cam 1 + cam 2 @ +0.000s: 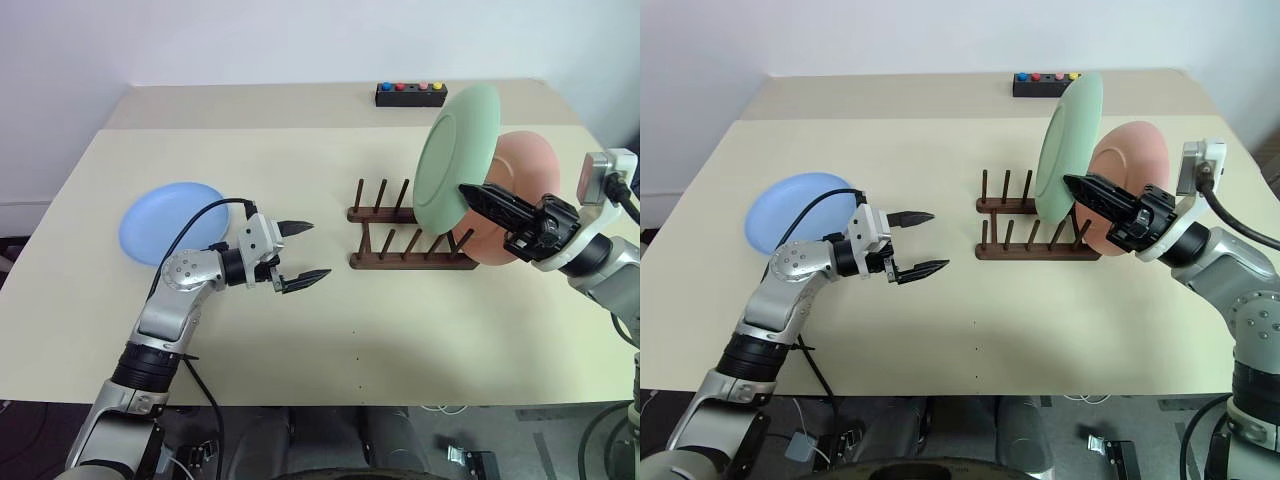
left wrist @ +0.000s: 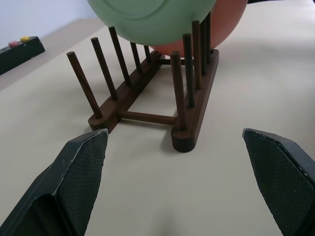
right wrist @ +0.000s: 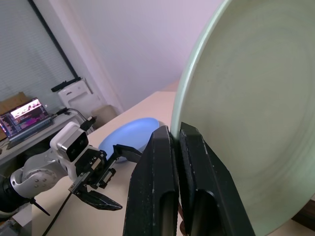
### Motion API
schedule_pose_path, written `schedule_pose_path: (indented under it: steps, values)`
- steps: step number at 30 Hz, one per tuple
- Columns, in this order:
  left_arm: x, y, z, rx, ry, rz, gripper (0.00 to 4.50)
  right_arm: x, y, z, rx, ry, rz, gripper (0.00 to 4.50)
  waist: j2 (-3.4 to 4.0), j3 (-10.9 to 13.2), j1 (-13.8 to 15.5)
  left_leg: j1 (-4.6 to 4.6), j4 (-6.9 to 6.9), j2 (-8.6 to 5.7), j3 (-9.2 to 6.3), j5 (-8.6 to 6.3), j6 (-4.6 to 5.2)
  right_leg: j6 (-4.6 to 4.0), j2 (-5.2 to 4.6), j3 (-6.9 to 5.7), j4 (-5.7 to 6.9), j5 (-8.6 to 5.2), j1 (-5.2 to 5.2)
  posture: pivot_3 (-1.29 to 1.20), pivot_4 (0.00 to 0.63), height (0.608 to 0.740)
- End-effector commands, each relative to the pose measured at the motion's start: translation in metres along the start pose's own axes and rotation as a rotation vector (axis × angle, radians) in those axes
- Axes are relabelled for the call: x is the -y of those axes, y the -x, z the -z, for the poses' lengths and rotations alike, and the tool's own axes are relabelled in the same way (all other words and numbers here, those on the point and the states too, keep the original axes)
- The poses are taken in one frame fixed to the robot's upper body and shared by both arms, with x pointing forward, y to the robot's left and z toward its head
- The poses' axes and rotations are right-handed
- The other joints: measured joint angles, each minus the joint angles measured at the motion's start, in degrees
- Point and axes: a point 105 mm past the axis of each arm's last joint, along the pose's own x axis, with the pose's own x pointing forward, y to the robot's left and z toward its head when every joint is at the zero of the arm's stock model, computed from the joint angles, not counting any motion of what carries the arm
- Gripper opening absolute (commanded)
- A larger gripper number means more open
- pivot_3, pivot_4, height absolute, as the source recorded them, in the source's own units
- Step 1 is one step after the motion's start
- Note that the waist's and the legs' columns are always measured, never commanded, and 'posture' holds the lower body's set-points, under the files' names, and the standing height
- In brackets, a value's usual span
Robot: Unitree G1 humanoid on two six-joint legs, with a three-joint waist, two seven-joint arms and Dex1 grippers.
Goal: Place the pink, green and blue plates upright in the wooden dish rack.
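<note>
the left gripper [image 1: 296, 256] hovers over the table [image 1: 400, 340] with fingers spread, empty, the blue plate [image 1: 165, 220] lying flat behind it; the right gripper [image 1: 478, 196] pinches the green plate [image 1: 455, 155] upright above the wooden dish rack [image 1: 400, 238]; next it seems to need lowering between pegs; the pink plate [image 1: 515, 195] already stands in the rack's end slot.

A dish rack [image 1: 410, 238] stands right of the table's [image 1: 330, 350] middle, one plate [image 1: 512, 196] upright at its right end. A second plate [image 1: 455, 158] is held in the air by the right gripper, just left of it. A third plate [image 1: 170, 221] lies flat near the left edge. A button box [image 1: 410, 93] sits at the far edge.
</note>
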Motion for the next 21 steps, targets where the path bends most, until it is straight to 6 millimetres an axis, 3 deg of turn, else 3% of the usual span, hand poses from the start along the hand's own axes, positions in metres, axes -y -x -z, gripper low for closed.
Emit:
schedule_pose_path:
  steps: [1,17,21]
  values:
    - [0.0003,0.0005,-0.0080,0.022,-0.041,0.001,4.50,-0.0035,0.0021,-0.0105,0.034,0.034,-0.016,0.04,0.00,0.00,0.00,0.00,0.00,0.00,0.00,0.00,0.00,0.00,0.00,0.00,0.00,0.00,0.00,0.00,0.150,0.740]
    - [0.0003,-0.0013,-0.0076,0.021,-0.045,0.006,4.50,-0.0003,0.0075,-0.0061,0.028,0.026,-0.002,0.04,0.00,0.00,0.02,0.00,0.00,0.00,0.00,0.00,0.00,0.00,0.00,0.00,-0.01,0.00,0.00,0.00,0.150,0.740]
    - [-0.0004,-0.0016,-0.0078,0.021,-0.047,0.007,4.50,0.0008,0.0081,-0.0062,0.029,0.028,0.006,1.32,0.00,0.00,-0.01,0.00,0.00,0.00,0.00,0.00,0.00,0.00,0.00,0.00,0.00,0.00,0.00,0.00,0.150,0.740]
